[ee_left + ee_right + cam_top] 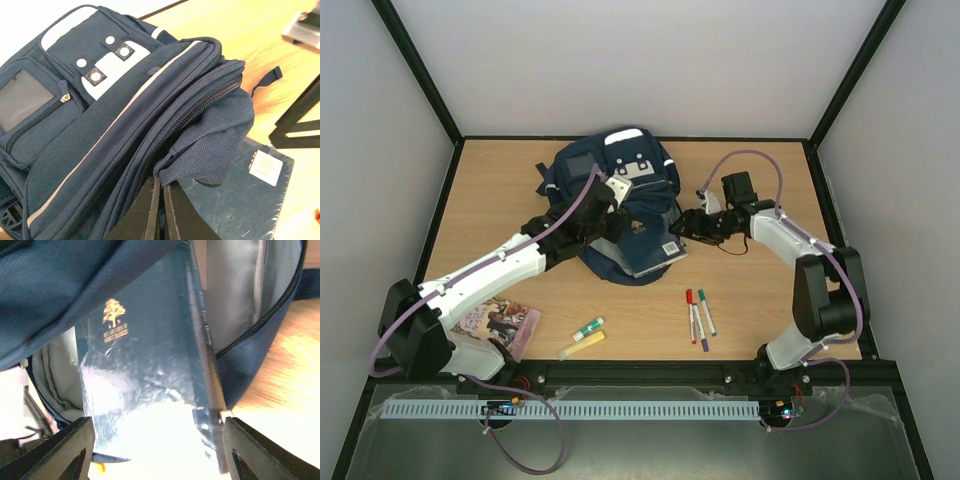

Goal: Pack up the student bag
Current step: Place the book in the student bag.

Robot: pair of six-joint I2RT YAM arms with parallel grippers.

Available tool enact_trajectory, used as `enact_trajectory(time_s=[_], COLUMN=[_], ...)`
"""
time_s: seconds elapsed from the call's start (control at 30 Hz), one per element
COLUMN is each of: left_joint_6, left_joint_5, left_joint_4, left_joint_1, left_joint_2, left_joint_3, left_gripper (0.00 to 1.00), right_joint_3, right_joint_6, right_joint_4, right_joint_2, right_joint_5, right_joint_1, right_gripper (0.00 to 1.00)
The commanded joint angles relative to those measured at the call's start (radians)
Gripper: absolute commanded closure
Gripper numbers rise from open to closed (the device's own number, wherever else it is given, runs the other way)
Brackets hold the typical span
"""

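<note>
The navy student bag (pixel 612 175) lies at the back middle of the table, its main pocket open toward the front. My left gripper (pixel 612 220) is shut on the edge of the bag's fabric flap (pixel 215 145), which it pinches beside the zip, as the left wrist view of the gripper (pixel 162 187) shows. A dark blue book (pixel 650 252) sticks partly out of the pocket; its cover (pixel 145 355) carries a gold tree mark. My right gripper (pixel 683 228) is at the book's outer end, open (pixel 157 455), one finger either side of the book. The bag's grey lining (pixel 230 300) shows behind it.
On the table (pixel 500 200) near the front lie three markers (pixel 698 316), a green-capped tube and a yellow highlighter (pixel 583 338), and a picture book (pixel 505 325) at the left under my left arm. Black frame rails border the table.
</note>
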Motion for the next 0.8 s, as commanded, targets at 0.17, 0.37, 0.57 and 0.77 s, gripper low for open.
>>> enact_trajectory(time_s=[0.17,0.37,0.57,0.77], left_joint_6=[0.005,-0.005,-0.012,-0.017], left_joint_5=[0.005,0.041,0.064,0.095], left_joint_4=[0.105,0.101,0.099,0.097], left_joint_1=[0.0,0.001,0.006,0.012], left_joint_2=[-0.055,-0.056,-0.055,-0.052], left_joint_3=[0.007,0.014,0.017,0.02], left_gripper=[0.98,0.98,0.98,0.98], right_joint_3=[-0.042,-0.286,-0.341,-0.279], right_joint_6=[-0.51,-0.881,-1.077,-1.17], right_joint_4=[-0.281,-0.136,-0.018,0.042], right_joint_2=[-0.229,-0.504,-0.514,-0.415], right_joint_5=[0.095,0.472,0.647,0.671], right_joint_1=[0.019,0.274,0.391,0.458], right_gripper=[0.42,0.54,0.63,0.61])
